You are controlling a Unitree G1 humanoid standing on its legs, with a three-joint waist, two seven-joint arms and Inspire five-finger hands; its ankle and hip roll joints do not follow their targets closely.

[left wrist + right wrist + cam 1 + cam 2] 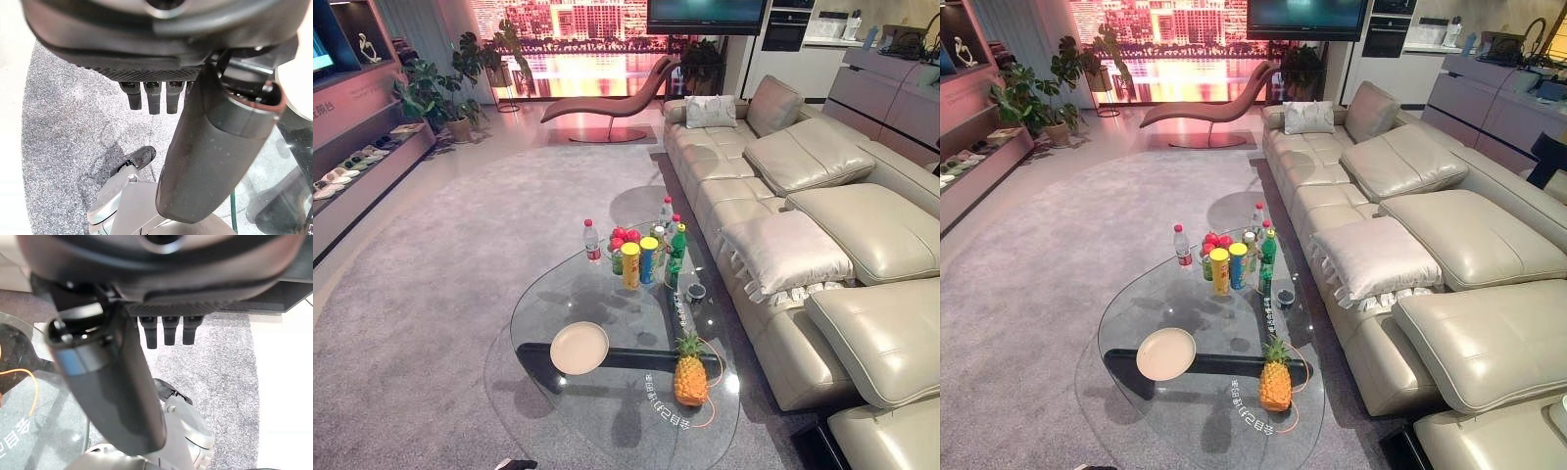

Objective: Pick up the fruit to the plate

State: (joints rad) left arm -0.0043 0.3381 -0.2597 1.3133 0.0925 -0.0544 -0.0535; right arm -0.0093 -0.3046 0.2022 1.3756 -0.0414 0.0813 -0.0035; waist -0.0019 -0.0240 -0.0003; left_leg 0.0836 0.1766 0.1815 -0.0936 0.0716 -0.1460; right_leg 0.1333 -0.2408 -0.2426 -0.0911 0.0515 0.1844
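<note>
Left eye view: pineapple (690, 372) upright near plate (578, 348); both hands (151, 95) (166, 330) relaxed, empty.

Left hand (205, 147) and right hand (112, 382) both hang with straight, relaxed fingers, holding nothing

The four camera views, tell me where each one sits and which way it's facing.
Left eye view: on the head, looking down at the glass table with plate and pineapple.
Right eye view: beside it on the head, same scene, slightly offset.
Left wrist view: on the left arm, along the left hand, straight fingers over grey carpet.
Right wrist view: on the right arm, along the right hand, straight fingers.
Both wrist views share carpet and table edge.
</note>
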